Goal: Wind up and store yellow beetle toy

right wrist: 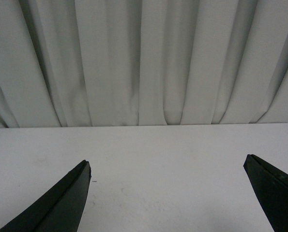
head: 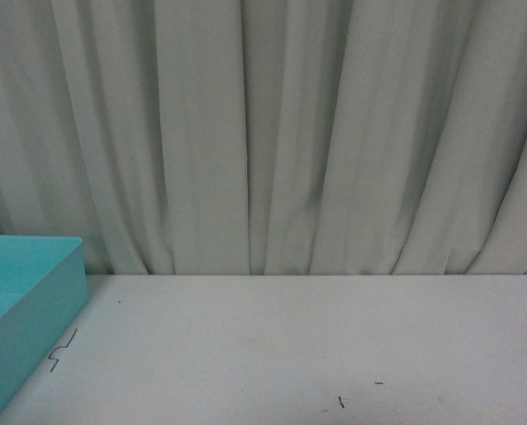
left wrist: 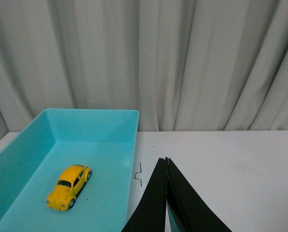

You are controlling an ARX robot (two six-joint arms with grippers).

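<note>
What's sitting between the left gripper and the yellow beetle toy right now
In the left wrist view, only the turquoise bin's wall stands between the shut left gripper and the yellow beetle toy, which sits inside the bin.

Staged test bench, likely lab: bare white table, pale curtain backdrop, teal bin.

No legible text, label, brand or number appears anywhere; the desk bears only small dark unreadable pen marks.
</note>
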